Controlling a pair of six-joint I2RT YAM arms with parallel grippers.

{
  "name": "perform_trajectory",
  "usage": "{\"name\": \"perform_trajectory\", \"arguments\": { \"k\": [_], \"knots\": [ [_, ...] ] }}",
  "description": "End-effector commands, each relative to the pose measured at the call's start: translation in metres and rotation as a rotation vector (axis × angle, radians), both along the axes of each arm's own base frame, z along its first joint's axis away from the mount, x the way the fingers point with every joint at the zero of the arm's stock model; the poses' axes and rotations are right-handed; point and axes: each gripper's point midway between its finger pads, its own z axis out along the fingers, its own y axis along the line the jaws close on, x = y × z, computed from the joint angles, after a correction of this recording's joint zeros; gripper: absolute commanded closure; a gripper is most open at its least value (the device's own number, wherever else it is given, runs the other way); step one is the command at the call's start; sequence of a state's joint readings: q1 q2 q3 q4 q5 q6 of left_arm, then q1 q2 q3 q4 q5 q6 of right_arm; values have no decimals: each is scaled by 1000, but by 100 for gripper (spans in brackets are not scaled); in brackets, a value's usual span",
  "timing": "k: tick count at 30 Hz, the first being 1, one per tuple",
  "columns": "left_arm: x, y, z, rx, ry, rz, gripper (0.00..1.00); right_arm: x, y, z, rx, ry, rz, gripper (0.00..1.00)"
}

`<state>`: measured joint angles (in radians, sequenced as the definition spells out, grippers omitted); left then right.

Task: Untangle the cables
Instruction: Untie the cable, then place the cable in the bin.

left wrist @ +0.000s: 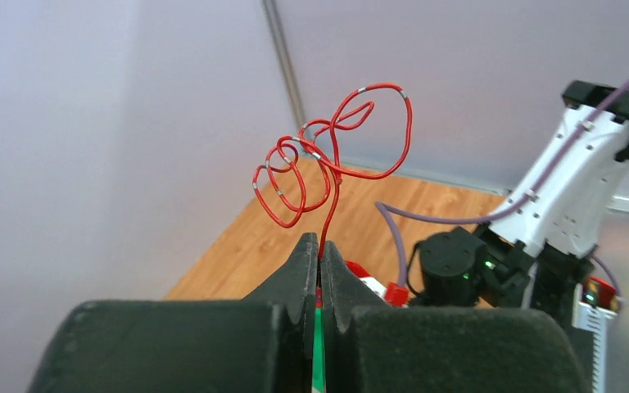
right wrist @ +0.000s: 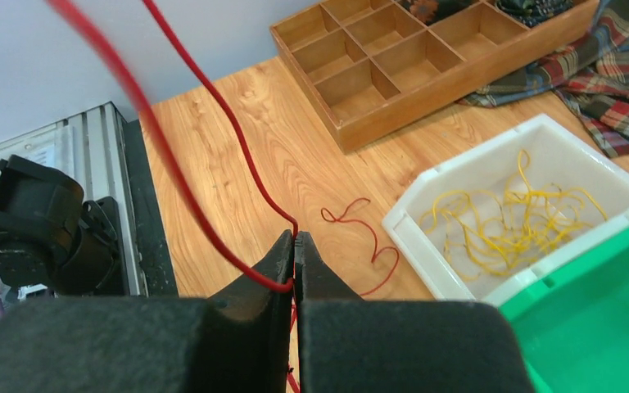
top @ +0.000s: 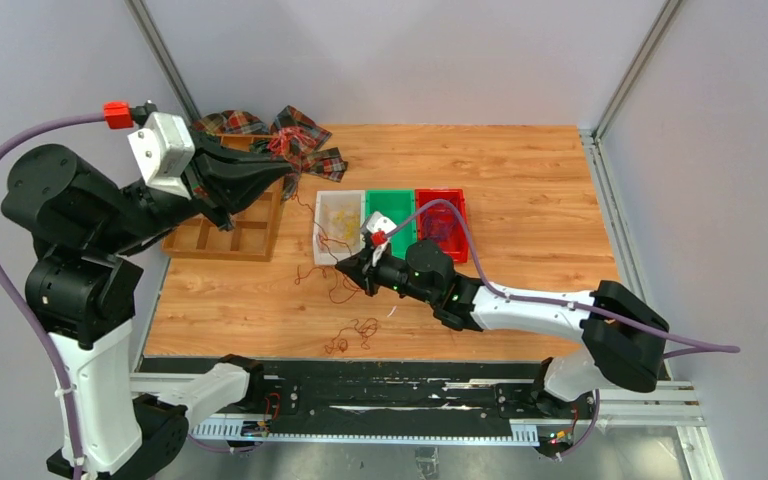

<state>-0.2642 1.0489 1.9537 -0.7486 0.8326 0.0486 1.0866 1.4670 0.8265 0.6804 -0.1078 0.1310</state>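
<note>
While we count from above, we find two arms, three bins in a row, one wooden tray (top: 222, 238) with compartments and one plaid cloth (top: 300, 135) at the far left of the table. The bins stand side by side: a white bin (top: 350, 203), a green bin (top: 390, 200) and a red bin (top: 440, 193).

The left gripper (top: 282, 180) is raised above the tray's far corner. Its jaws are pressed together on one red cable (left wrist: 409, 131), which stands up out of the fingertips and curls into several loops in the air.

The right gripper (top: 343, 266) sits low over the table, just in front of the white bin. Its jaws are also pressed tight, pinching a red strand (right wrist: 237, 141) right at the tips. From there the strand climbs up and away out of the wrist view. We cannot tell whether both grippers hold the same cable.

A tangle of yellow cables (right wrist: 512, 217) lies inside the white bin, beside the right gripper. One small loose clump (top: 352, 336) rests on the wood near the front edge, apart from both grippers.
</note>
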Motion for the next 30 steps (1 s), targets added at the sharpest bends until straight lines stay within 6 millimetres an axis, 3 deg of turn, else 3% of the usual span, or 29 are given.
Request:
{"name": "perform_trajectory", "arguments": {
  "k": [1, 10, 20, 25, 29, 30],
  "knots": [
    [-2, 17, 52, -83, -191, 121, 99, 5, -19, -18, -61, 8, -67, 99],
    [6, 51, 116, -196, -416, 347, 99, 7, -48, -74, -235, 32, -136, 99],
    [11, 77, 149, -277, -530, 496, 99, 3, -64, -100, -343, 50, -142, 99],
    [25, 47, 110, -197, -383, 352, 100, 1, -66, -89, -331, 43, -136, 99],
    [56, 26, 52, -124, -217, 281, 99, -7, -74, -79, -312, 34, -119, 99],
    [69, 21, 30, -98, -164, 273, 99, -9, -77, -78, -306, 39, -119, 99]
  ]
}}
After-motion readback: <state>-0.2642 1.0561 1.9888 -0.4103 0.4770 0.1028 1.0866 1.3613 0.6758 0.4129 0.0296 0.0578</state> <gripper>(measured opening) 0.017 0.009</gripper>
